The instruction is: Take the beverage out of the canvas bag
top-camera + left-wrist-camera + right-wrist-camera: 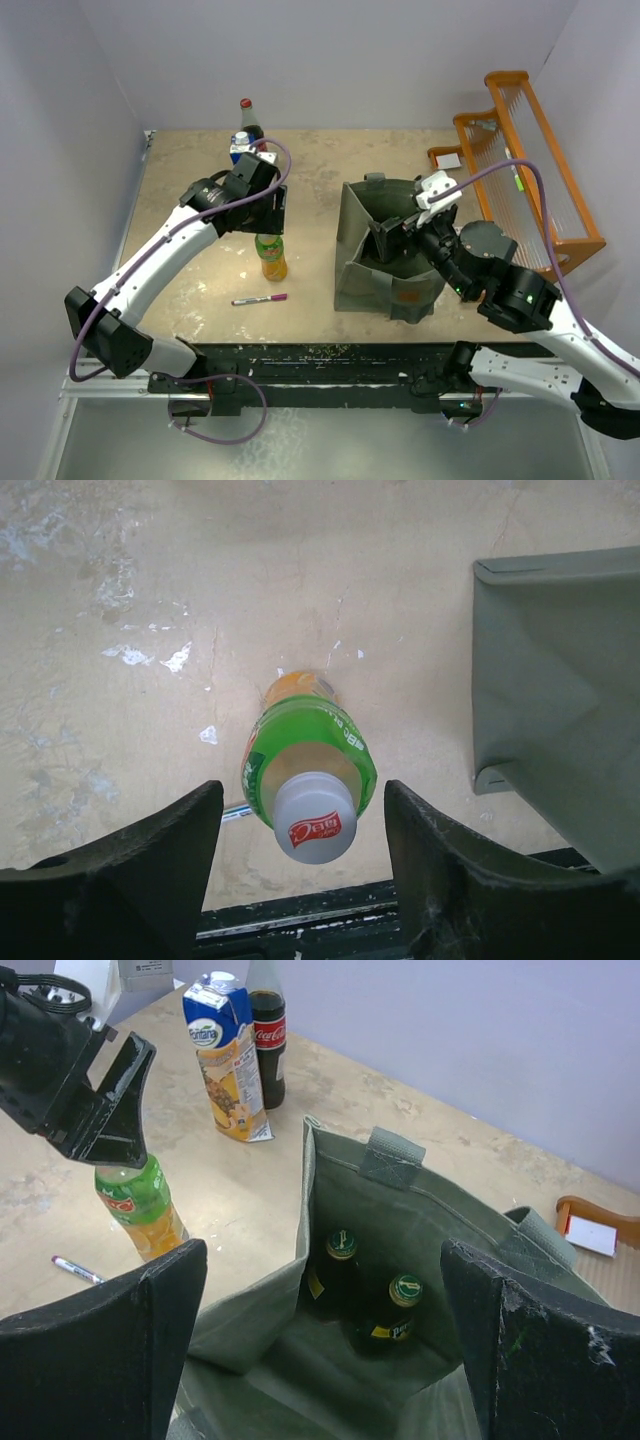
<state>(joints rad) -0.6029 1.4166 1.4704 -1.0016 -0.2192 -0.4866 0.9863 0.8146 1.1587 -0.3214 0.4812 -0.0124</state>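
Observation:
The grey-green canvas bag (385,262) stands open right of the table's middle. In the right wrist view its inside (400,1260) holds two dark green bottles (340,1270) (395,1315) with capped tops, upright at the far wall. My right gripper (395,232) is open over the bag's mouth, empty. An orange-drink bottle with a green label (270,255) stands upright on the table left of the bag. My left gripper (268,218) is open just above its grey cap (313,815), fingers either side, not touching.
A juice carton (228,1060) and a cola bottle (267,1035) stand at the table's far side. A pink-capped marker (259,299) lies in front of the orange bottle. An orange wooden rack (530,165) stands at the right edge.

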